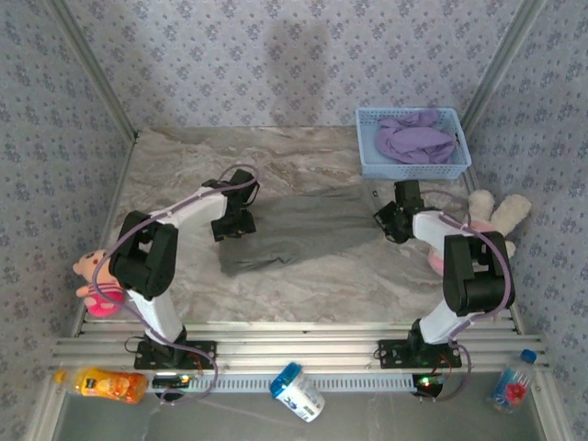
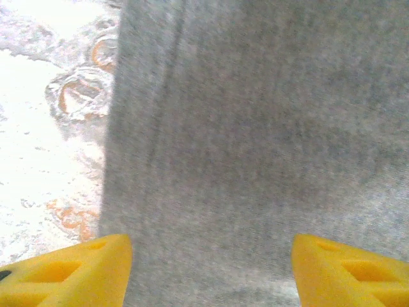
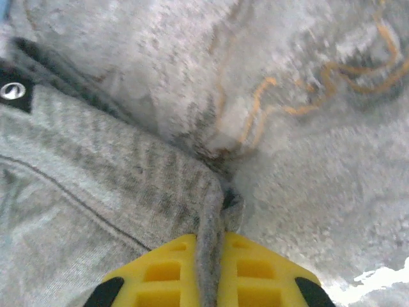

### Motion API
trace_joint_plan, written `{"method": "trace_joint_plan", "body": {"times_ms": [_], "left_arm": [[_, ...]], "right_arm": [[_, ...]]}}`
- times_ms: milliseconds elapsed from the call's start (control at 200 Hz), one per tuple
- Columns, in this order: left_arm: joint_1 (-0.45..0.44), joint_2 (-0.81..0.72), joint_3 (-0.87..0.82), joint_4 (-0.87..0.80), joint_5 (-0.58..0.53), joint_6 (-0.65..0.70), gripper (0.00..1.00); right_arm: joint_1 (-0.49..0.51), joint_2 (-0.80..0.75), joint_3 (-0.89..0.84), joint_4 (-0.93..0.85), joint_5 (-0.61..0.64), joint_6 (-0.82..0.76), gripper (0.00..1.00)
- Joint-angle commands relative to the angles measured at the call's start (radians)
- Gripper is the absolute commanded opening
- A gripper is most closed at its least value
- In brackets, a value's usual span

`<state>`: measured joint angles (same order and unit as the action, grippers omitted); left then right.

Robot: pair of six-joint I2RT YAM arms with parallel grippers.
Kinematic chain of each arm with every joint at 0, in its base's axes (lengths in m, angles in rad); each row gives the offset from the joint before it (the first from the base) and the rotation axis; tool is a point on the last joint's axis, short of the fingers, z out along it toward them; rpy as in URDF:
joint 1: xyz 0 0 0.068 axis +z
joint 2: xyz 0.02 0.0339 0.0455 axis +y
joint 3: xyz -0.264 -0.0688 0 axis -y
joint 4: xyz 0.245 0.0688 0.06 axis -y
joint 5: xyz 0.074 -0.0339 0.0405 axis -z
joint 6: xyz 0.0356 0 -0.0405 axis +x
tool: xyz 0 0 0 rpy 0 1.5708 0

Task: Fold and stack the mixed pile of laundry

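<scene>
Lying spread flat across the middle of the marble-patterned table (image 1: 312, 285), the gray garment (image 1: 299, 230) is plain, with a stitched hem. The right gripper (image 3: 209, 268) is clenched on a pinched fold at its right edge; the left gripper (image 2: 211, 249) hovers, jaws apart, over its left side. Floral-papered walls (image 1: 303, 64) enclose the table. At the far right, a light blue lattice basket (image 1: 366, 152) holds the crumpled lavender T-shirt (image 1: 415, 138).

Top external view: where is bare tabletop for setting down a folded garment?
Bare marble lies along the far wall left of the blue basket, beyond the gray garment, and in the near strip between that garment and the arm bases. The right side is crowded: basket, right gripper, plush toys.
</scene>
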<state>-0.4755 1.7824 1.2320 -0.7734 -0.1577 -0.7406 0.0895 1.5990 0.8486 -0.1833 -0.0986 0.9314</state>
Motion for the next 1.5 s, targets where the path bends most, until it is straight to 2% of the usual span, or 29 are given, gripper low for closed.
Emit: {"method": "trace_joint_plan", "body": {"times_ms": [0, 140, 300, 480, 695, 1104, 1219, 1494], "left_arm": [[0.002, -0.048, -0.022, 0.002, -0.014, 0.031, 0.64], [0.003, -0.077, -0.055, -0.018, -0.039, 0.056, 0.61], [-0.002, -0.081, -0.093, 0.007, -0.010, 0.064, 0.52], [-0.043, 0.001, -0.028, -0.006, 0.001, 0.032, 0.32], [-0.062, 0.113, 0.018, -0.021, 0.019, 0.040, 0.21], [-0.073, 0.135, -0.015, 0.038, 0.081, 0.018, 0.20], [-0.079, 0.149, 0.001, 0.048, 0.097, 0.009, 0.20], [-0.079, 0.124, 0.078, -0.024, 0.049, 0.057, 0.21]], "right_arm": [[-0.017, -0.002, 0.068, -0.068, 0.030, -0.167, 0.00], [-0.010, -0.036, 0.108, -0.125, 0.061, -0.248, 0.00], [-0.012, -0.107, 0.104, -0.162, 0.117, -0.292, 0.00], [-0.010, -0.153, 0.108, -0.166, 0.138, -0.294, 0.00], [0.048, -0.204, 0.096, -0.146, 0.128, -0.294, 0.00], [0.306, -0.278, 0.172, -0.033, 0.111, -0.422, 0.00], [0.393, -0.261, 0.211, -0.026, 0.155, -0.471, 0.00], [0.378, -0.260, 0.162, -0.033, 0.151, -0.432, 0.00]]}}
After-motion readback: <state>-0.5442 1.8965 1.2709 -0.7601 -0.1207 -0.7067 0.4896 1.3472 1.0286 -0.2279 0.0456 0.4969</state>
